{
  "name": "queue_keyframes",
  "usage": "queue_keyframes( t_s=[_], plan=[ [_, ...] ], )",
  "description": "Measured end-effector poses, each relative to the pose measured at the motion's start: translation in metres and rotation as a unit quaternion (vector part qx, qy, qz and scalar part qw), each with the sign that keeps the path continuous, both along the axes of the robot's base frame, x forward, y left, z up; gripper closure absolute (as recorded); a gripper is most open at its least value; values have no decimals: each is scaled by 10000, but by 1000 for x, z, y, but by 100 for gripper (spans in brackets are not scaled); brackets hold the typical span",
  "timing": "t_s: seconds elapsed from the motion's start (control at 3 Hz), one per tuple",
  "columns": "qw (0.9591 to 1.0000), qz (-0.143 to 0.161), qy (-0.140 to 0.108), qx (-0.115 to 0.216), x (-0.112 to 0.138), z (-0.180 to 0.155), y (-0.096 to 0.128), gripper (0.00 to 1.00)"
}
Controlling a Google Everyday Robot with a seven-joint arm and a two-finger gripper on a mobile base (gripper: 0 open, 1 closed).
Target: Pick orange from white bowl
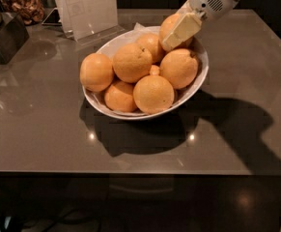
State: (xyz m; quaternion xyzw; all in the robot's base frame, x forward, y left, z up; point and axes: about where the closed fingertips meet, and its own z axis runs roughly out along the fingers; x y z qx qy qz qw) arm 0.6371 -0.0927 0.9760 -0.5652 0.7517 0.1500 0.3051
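Observation:
The white bowl [112, 43] stands on the grey counter and is heaped with several oranges. My gripper [175, 33] reaches in from the upper right, over the bowl's back right side. It is shut on the large orange [167, 24] at the back rim. One cream finger [181, 30] lies across that orange's front and the other finger is hidden behind it. The orange still rests among the others, touching the big orange [178, 68] just in front of it.
A clear sign holder [87, 8] stands just behind the bowl on the left. A dark box [2, 37] and a jar of snacks [26, 6] are at the far left. The counter's front edge [140, 170] runs below the bowl.

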Motion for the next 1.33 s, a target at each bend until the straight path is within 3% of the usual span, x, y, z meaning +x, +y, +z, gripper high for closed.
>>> queue_keyframes(
  t_s=[0.33,0.67,1.0,1.33],
  plan=[
    [9998,33,-211,16,-4,10,6,100],
    [9966,230,-673,423,-22,40,13,100],
    [9896,442,-932,1006,-52,59,9,100],
    [9831,455,-991,1473,-87,61,-5,100]
  ],
)
